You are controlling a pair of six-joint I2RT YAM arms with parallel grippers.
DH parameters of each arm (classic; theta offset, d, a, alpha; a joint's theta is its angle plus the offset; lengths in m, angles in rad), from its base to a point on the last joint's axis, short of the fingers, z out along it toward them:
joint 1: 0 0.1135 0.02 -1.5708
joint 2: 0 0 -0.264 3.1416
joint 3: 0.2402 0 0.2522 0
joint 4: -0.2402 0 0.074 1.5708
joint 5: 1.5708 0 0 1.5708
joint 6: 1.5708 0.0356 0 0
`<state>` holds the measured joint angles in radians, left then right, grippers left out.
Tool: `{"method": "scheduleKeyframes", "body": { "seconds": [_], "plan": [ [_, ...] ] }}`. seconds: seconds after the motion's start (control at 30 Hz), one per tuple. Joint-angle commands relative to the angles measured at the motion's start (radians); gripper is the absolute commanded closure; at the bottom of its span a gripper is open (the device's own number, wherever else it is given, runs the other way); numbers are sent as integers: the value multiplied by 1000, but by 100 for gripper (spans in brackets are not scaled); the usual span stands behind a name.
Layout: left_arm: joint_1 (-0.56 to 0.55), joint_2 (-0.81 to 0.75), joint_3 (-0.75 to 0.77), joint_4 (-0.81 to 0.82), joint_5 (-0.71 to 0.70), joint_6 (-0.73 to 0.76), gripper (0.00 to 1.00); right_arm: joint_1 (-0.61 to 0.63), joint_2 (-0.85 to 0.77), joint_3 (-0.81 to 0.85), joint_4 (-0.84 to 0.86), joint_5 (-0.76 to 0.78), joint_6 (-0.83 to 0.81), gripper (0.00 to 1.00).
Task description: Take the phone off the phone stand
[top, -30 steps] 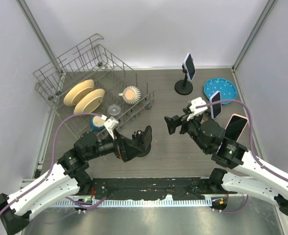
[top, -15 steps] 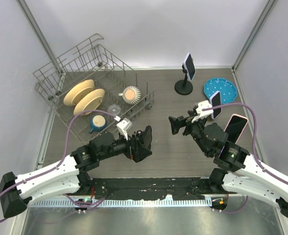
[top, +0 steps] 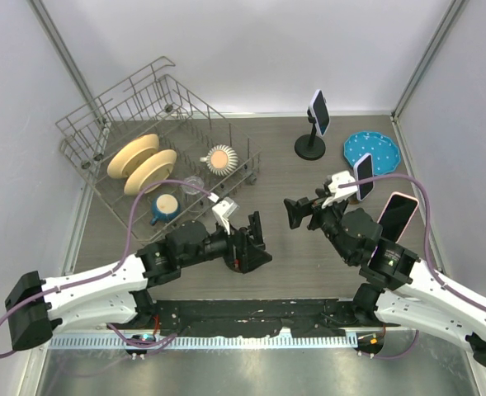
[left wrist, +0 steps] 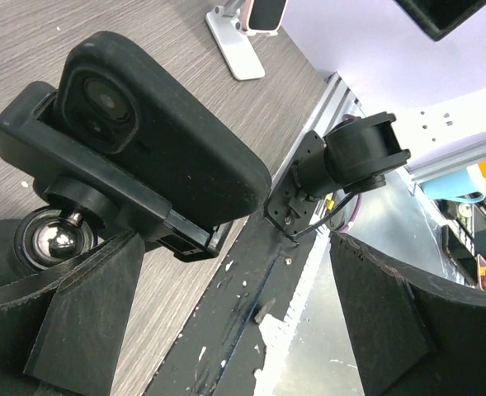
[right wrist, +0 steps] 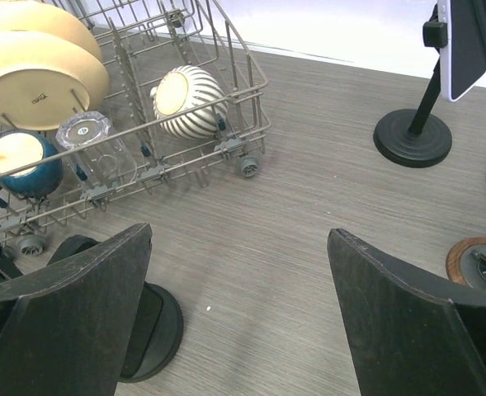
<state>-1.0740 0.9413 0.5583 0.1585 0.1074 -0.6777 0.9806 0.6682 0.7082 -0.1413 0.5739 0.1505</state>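
On the grey wood-grain table (top: 284,173), a wire dish rack (top: 102,124) is taking up the far left, holding cream plates (top: 143,161), a striped bowl (top: 220,157), a blue mug (top: 164,206) and a glass (top: 193,183). In front of it, near the table's middle, the left gripper (top: 255,243) is reaching in over the black phone stand (left wrist: 69,198). Its fingers (left wrist: 86,313) are standing wide apart on either side of the stand, and whether they are touching it cannot be told. The right gripper (top: 296,210) is hovering just to the right, aiming back toward the rack, its fingers (right wrist: 69,305) likewise spread with only bare table between them. The black phone (left wrist: 156,140) is sitting in the stand's cradle above a shiny ball joint (left wrist: 49,235). In the left wrist view its back is facing the camera and its long axis is running from upper left to lower right. The lens cluster is pointing to the upper-left end, and the lower end is jutting past the cradle toward the table's near edge.
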Motion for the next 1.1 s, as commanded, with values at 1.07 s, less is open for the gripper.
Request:
{"method": "scheduleKeyframes", "body": {
  "seconds": [1.07],
  "plan": [
    [71,-220,-75,-93,-233,296,0,240,505,510,-501,-56,339,13]
  ]
}}
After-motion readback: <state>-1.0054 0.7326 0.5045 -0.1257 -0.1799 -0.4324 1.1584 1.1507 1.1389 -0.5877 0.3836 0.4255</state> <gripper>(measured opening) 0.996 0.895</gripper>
